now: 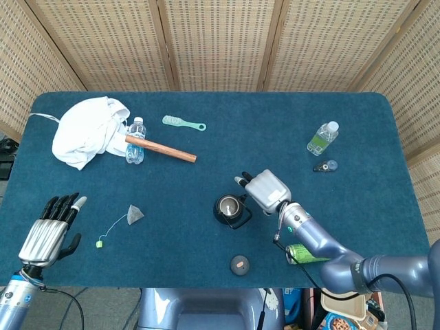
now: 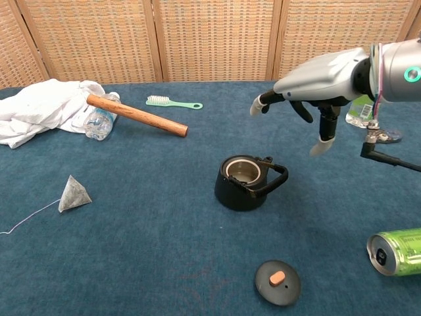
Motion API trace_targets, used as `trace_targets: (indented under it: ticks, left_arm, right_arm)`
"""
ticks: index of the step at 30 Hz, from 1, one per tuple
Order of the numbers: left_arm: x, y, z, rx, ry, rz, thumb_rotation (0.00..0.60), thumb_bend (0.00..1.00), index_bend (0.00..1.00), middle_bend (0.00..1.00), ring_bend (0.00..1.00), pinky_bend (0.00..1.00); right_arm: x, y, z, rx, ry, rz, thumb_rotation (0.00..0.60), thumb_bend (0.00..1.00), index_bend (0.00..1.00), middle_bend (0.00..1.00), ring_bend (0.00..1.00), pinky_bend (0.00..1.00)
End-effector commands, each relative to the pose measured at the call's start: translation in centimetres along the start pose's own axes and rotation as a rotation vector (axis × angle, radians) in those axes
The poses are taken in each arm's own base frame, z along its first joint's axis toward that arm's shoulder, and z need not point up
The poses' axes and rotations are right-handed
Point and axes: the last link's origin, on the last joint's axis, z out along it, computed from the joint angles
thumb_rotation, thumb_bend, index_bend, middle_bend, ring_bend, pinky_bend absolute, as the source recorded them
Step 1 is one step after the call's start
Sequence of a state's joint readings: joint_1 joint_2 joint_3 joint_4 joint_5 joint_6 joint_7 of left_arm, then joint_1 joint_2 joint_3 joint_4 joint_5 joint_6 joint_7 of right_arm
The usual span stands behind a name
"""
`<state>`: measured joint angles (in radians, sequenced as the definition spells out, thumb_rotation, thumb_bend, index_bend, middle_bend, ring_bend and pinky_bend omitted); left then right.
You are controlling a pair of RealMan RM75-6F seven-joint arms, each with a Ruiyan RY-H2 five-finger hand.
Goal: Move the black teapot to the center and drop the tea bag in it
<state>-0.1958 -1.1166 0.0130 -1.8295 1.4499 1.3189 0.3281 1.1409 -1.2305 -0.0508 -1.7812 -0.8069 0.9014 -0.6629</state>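
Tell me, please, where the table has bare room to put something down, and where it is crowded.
Free: the wide cloth between the brush and the clear bottle, and the patch between the tea bag and the black teapot. Crowded: the far-left corner, with the white cloth, water bottle and wooden rod, and around the right hand, lid and green can.
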Motion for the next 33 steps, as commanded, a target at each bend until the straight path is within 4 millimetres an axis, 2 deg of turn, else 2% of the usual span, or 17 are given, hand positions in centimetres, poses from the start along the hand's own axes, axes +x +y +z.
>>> trace_targets:
  ticks: [1, 4, 5, 16, 19, 20, 22, 26, 29, 33]
  left_arm:
    - [0.1, 0.1, 0.1, -0.007, 0.005, 0.002, 0.600, 0.47, 0.00, 0.00, 0.00, 0.00]
    - [0.3, 0.2, 0.3, -0.014, 0.017, 0.006, 0.600, 0.47, 0.00, 0.00, 0.00, 0.00]
    - [0.5, 0.3, 0.4, -0.022, 0.026, 0.012, 0.600, 0.47, 0.00, 0.00, 0.00, 0.00]
    - [1.1, 0.4, 0.9, -0.027, 0.044, 0.016, 0.600, 0.47, 0.00, 0.00, 0.00, 0.00]
    - [1.1, 0.3, 0.9, -0.024, 0.039, 0.013, 0.600, 0.47, 0.00, 0.00, 0.00, 0.00]
    - [1.2, 0.3, 0.9, -0.024, 0.042, 0.015, 0.600, 0.47, 0.00, 0.00, 0.00, 0.00]
    - [1.3, 0.2, 0.8, -0.024, 0.045, 0.017, 0.600, 0.47, 0.00, 0.00, 0.00, 0.00]
    - [1.4, 0.0, 0.8, -0.025, 0.050, 0.021, 0.600, 0.47, 0.00, 0.00, 0.00, 0.00]
    - [1.8, -0.2, 0.7, -0.035, 0.061, 0.036, 0.600, 0.47, 0.00, 0.00, 0.00, 0.00]
    - [2.0, -0.2, 0.7, -0.052, 0.064, 0.050, 0.600, 0.47, 0.00, 0.00, 0.00, 0.00]
  right_arm:
    - [-0.3, 0.9, -0.9, -0.024, 0.026, 0.043, 0.600, 0.30, 0.27, 0.34, 0.45, 0.72]
    - [-0.6, 1.6, -1.5, -0.044, 0.046, 0.073, 0.600, 0.35, 0.31, 0.37, 0.45, 0.72]
    - [-0.9, 2.6, -2.3, -0.084, 0.068, 0.095, 0.600, 0.35, 0.32, 0.37, 0.45, 0.72]
    - [-2.7, 5.3, -6.1, -0.200, 0.135, 0.183, 0.600, 0.36, 0.33, 0.38, 0.44, 0.71]
    - [-3.7, 6.3, -7.8, -0.254, 0.150, 0.222, 0.600, 0.36, 0.33, 0.37, 0.41, 0.67]
    - [-4.5, 7.0, -9.0, -0.295, 0.152, 0.238, 0.600, 0.36, 0.33, 0.36, 0.40, 0.65]
    - [-5.1, 7.2, -10.2, -0.321, 0.169, 0.248, 0.600, 0.36, 0.33, 0.35, 0.39, 0.60]
    - [-6.1, 7.5, -11.7, -0.359, 0.190, 0.260, 0.600, 0.36, 0.33, 0.31, 0.33, 0.49]
    - [-7.5, 7.8, -13.5, -0.409, 0.216, 0.284, 0.600, 0.36, 0.33, 0.28, 0.29, 0.45]
    - [-8.3, 7.7, -14.5, -0.432, 0.243, 0.283, 0.600, 0.38, 0.33, 0.26, 0.25, 0.42]
